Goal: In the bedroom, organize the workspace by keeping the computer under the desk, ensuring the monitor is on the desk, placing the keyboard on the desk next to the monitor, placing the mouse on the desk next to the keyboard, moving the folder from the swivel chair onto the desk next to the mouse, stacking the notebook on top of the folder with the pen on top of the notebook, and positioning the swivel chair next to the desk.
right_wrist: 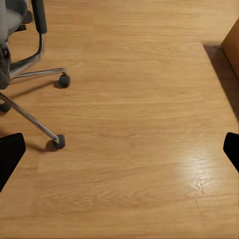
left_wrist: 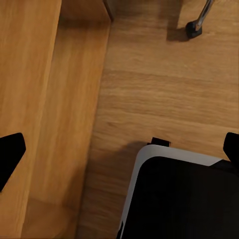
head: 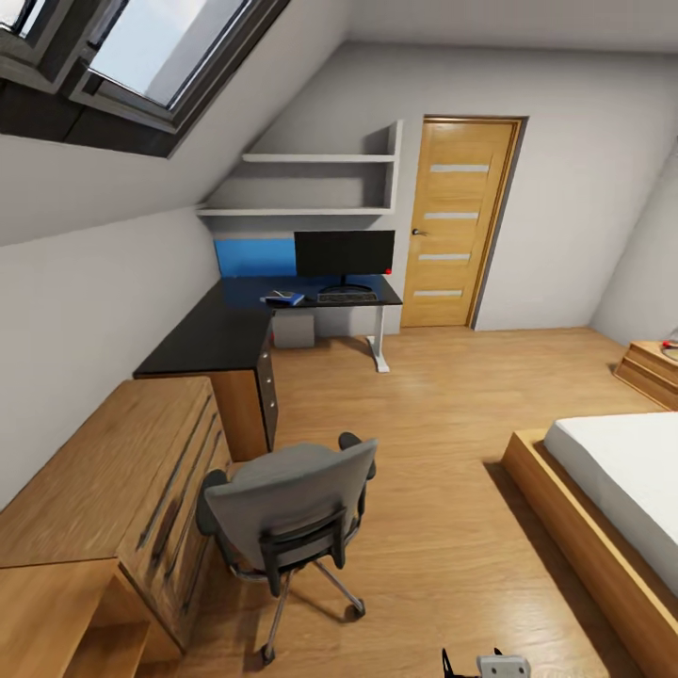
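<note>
The swivel chair (head: 287,513) stands on the plank floor (head: 452,414) just beside the wooden chest (head: 104,490), well apart from the desk (head: 221,330), where the folder (head: 285,298) lies near the keyboard (head: 347,297) below the monitor (head: 344,254). Both grippers, left (left_wrist: 119,149) and right (right_wrist: 119,149), hang with jaws wide, holding nothing. Risks, as I judge them: a push could send the chair into the chest's corner or spin it on its castors, and the bed frame (head: 584,537) narrows the way.
</note>
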